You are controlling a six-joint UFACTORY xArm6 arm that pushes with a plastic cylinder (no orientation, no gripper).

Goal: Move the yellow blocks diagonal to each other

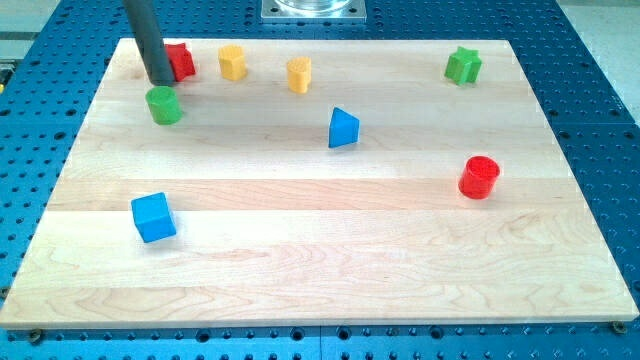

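The wooden board (pixel 320 270) lies on a blue perforated table (pixel 590 60). Near the board's top-left corner, the rod's tip (pixel 161 82) rests just left of a red block (pixel 180 61) and just above a green cylinder (pixel 163 105). Right of the red block sit two yellow blocks side by side: one (pixel 232 62) near it, the other (pixel 299 75) a little farther right and slightly lower. A blue triangular block (pixel 343 128) sits right of and below the red block, toward the board's middle. A green star-shaped block (pixel 463 65) is far right of the red block, near the top-right corner. A red cylinder (pixel 479 177) lies below that star. A blue cube (pixel 153 217) sits well below the red block.
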